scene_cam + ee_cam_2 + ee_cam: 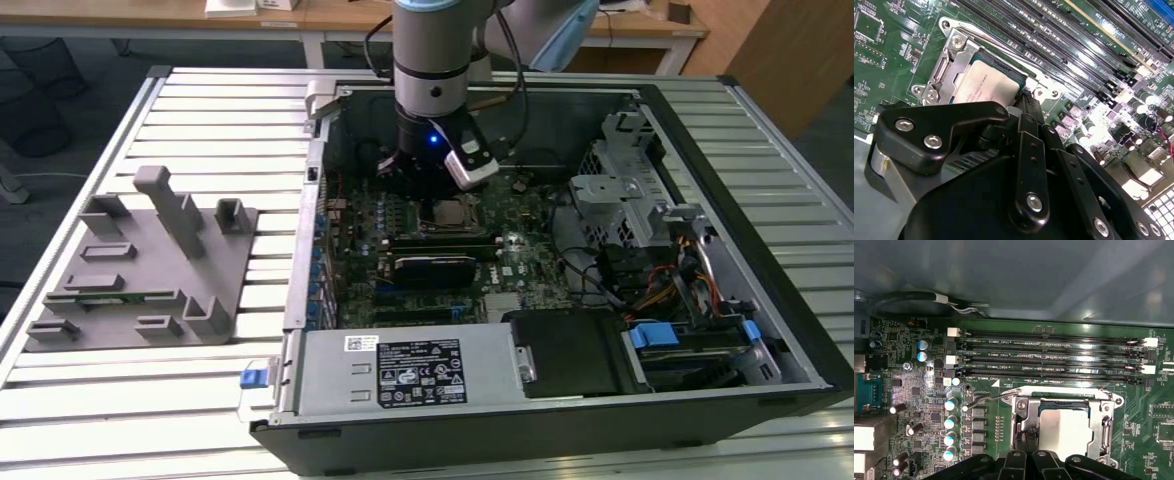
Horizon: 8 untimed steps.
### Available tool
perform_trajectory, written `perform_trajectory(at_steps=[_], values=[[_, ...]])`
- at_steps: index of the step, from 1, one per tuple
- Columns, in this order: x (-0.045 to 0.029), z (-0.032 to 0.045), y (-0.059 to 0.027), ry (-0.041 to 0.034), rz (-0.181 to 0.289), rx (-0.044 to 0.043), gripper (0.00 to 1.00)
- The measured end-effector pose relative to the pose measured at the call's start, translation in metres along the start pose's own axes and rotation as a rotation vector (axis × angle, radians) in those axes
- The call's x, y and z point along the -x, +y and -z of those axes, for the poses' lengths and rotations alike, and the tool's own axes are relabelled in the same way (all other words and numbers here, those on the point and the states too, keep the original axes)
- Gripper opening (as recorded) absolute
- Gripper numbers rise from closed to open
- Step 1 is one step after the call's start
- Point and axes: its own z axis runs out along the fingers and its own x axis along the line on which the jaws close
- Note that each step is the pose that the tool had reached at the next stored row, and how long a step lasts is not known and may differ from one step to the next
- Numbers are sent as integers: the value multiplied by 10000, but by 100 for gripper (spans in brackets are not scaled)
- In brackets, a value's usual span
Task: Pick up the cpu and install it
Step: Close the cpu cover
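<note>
The cpu (pixel 1064 427), a flat square with a shiny silver top, lies level inside the metal socket frame (pixel 1105 420) on the green motherboard. It also appears in the second wrist view (pixel 986 87) and, small, in the exterior view (pixel 458 211). My gripper (pixel 1025 437) hangs low over the socket with its black fingers drawn together at one edge of the chip, nothing visibly between them. The second wrist view places the gripper (pixel 1026 97) at the chip's rim. In the exterior view the gripper (pixel 424 192) is deep inside the open computer case.
The socket's wire lever (pixel 986 399) sticks out beside the frame. Memory slots (pixel 1054 357) run alongside, capacitors (pixel 950 422) stand nearby. Case walls, a drive cage (pixel 627 195) and the power supply (pixel 400 370) hem the arm in. A grey fixture block (pixel 147 265) sits outside on the table.
</note>
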Motion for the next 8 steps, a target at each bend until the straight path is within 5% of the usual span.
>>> perform_trajectory(at_steps=[8], values=[[0,-5,-4,-3,4,3,11]])
